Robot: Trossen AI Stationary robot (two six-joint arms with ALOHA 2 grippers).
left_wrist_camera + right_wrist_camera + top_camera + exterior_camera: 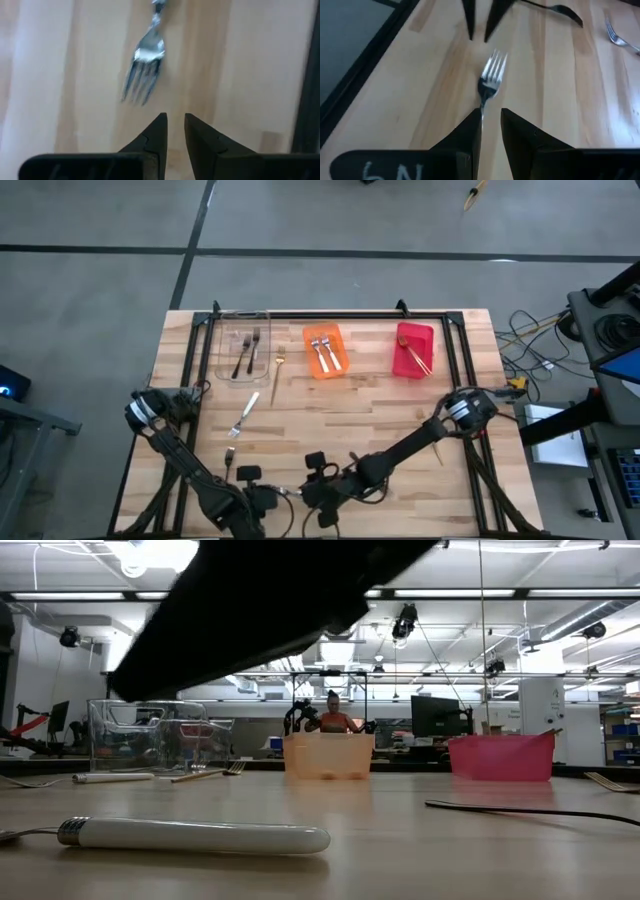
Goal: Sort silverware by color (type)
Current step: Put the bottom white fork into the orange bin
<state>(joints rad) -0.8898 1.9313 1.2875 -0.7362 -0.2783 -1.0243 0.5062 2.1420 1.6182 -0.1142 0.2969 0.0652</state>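
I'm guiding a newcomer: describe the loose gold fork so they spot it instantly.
Start at the clear bin, leftmost of three bins along the table's far edge. Just right of it, outside its wall, the gold fork lies on bare wood. It's the only gold one beside the clear bin; the nearby white-handled fork is silver.

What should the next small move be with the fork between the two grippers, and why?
Probably: spread the left gripper wider, then ease it toward the silver fork. Its fingers stand only narrowly apart with nothing between them, and the fork is just ahead, tines pointing at it. The right gripper sits at the fork's handle end; whether it grips the fork doesn't show, so approach gently.
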